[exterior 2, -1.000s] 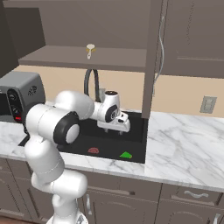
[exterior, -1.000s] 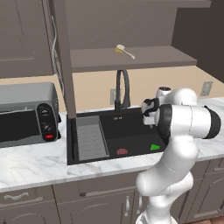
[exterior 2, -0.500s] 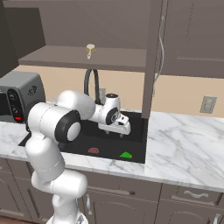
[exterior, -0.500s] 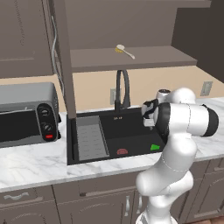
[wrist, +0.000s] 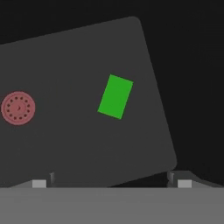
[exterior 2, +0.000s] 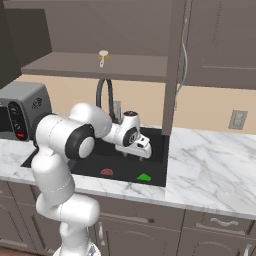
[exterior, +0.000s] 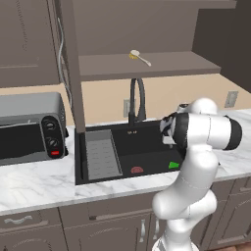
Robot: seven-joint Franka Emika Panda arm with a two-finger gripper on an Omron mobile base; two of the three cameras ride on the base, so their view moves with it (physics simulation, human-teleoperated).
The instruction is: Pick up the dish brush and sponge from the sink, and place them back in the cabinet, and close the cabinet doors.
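While sponge [wrist: 115,96] lies flat on sink [wrist: 65,144] floor, straight ahead of pincer [wrist: 111,183], pincer hangs above it, fingers spread wide, holding nothing. Red drain [wrist: 18,108] well off to sponge's side. Dish brush [exterior: 139,57] on cabinet [exterior: 147,65] shelf, far above pincer. Toaster oven [exterior: 30,127] on table [exterior: 39,184] beyond sink.

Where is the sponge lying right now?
The sponge lies flat on the sink floor, to the right of the red drain in the hand view, near the basin's front right corner in the base views.
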